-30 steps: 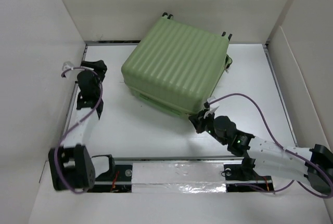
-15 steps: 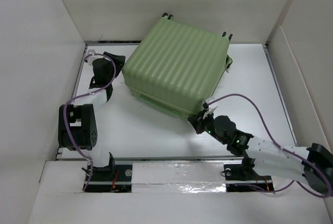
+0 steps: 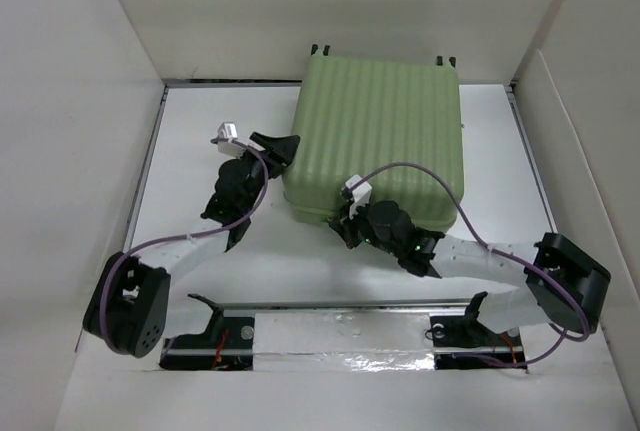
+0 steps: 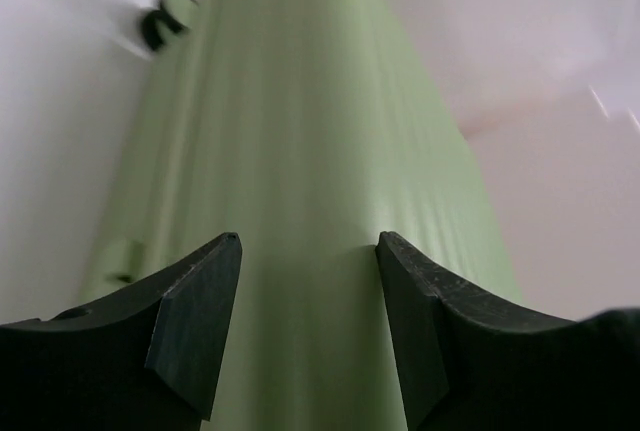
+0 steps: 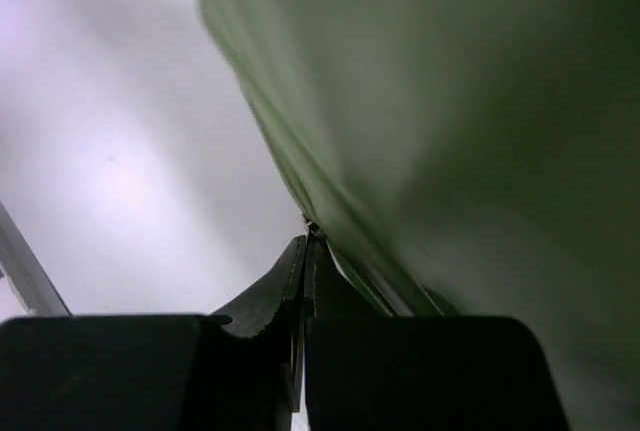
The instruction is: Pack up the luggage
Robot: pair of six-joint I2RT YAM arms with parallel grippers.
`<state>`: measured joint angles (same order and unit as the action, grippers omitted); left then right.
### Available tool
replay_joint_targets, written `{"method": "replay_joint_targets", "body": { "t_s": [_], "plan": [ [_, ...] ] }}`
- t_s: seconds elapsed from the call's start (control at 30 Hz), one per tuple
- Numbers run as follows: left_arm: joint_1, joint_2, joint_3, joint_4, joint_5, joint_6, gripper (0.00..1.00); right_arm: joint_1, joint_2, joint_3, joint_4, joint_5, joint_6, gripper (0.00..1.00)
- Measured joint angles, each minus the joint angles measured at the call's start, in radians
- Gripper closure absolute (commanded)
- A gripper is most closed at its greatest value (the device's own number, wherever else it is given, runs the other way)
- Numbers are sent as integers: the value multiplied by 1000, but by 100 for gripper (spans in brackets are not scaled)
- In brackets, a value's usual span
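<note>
The luggage [image 3: 380, 136], a closed light-green ribbed suitcase, lies flat at the back of the table with its black wheels [image 3: 320, 49] toward the back wall. My left gripper [image 3: 283, 144] is open at its left front corner; the left wrist view shows the green shell [image 4: 300, 101] filling the space between the spread fingers [image 4: 200, 311]. My right gripper [image 3: 345, 231] is shut at the front edge, its tips [image 5: 308, 236] pinched on a small zipper pull at the seam of the shell [image 5: 450, 101].
White walls enclose the white table [image 3: 250, 241] on three sides. A metal rail [image 3: 340, 306] runs along the near edge by the arm bases. Purple cables loop over both arms.
The suitcase has swung from a skewed angle to square with the back wall and shifted right. The left arm swept in from the far left to its corner. The right gripper moved left along the front edge.
</note>
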<state>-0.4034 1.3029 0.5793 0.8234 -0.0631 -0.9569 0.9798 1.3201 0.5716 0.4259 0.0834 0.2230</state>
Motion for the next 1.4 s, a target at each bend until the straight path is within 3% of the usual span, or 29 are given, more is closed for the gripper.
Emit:
{"method": "replay_joint_targets", "body": {
  "t_s": [0.1, 0.3, 0.53, 0.77, 0.87, 1.07, 1.23, 1.4],
  "plan": [
    [-66, -97, -37, -29, 17, 53, 47, 10, 48, 54, -18, -36, -36, 100],
    [-98, -238, -129, -71, 18, 98, 48, 16, 99, 86, 6, -66, -83, 100],
    [-216, -233, -151, -43, -145, 85, 47, 45, 40, 3, 72, -14, -45, 100],
    [-317, -111, -77, 16, -136, 11, 46, 139, -322, -90, -303, 220, -13, 100],
    [-337, -32, -33, 65, -140, -18, 46, 177, -409, -130, -354, 322, 19, 100],
    [-386, 135, 123, 100, -175, -29, 45, 237, -425, -198, -244, 536, 51, 100],
    [-393, 218, 190, 137, -52, -96, 43, 296, -362, -199, -151, 587, 29, 100],
    [-392, 233, 189, 180, 23, -147, 33, 329, -279, -183, -92, 655, -12, 100]
  ]
}}
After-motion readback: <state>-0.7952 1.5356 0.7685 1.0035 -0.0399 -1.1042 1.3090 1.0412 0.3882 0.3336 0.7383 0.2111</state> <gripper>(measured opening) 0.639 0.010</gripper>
